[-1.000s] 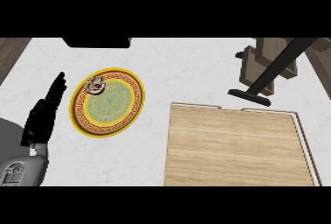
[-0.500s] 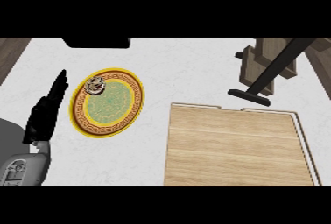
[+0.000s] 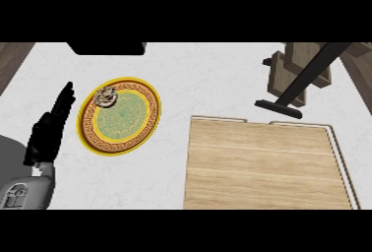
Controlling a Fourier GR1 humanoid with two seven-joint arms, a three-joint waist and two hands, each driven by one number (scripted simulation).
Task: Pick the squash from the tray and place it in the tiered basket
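Note:
The wooden tray (image 3: 262, 167) lies flat at the lower right with nothing on its boards. No squash shows anywhere in the head view. The tiered basket (image 3: 294, 69) stands at the upper right: a wooden frame with a black pole slanting down to a black foot (image 3: 278, 109). My left hand (image 3: 49, 130) rests at the left edge, fingers straight and pointing up, beside the plate and holding nothing. My right hand is out of sight.
A round plate (image 3: 123, 123) with a yellow patterned rim and green centre lies left of the tray; a small brown and white item (image 3: 107, 97) sits on its upper left. A dark object (image 3: 105, 47) lies at the counter's far edge.

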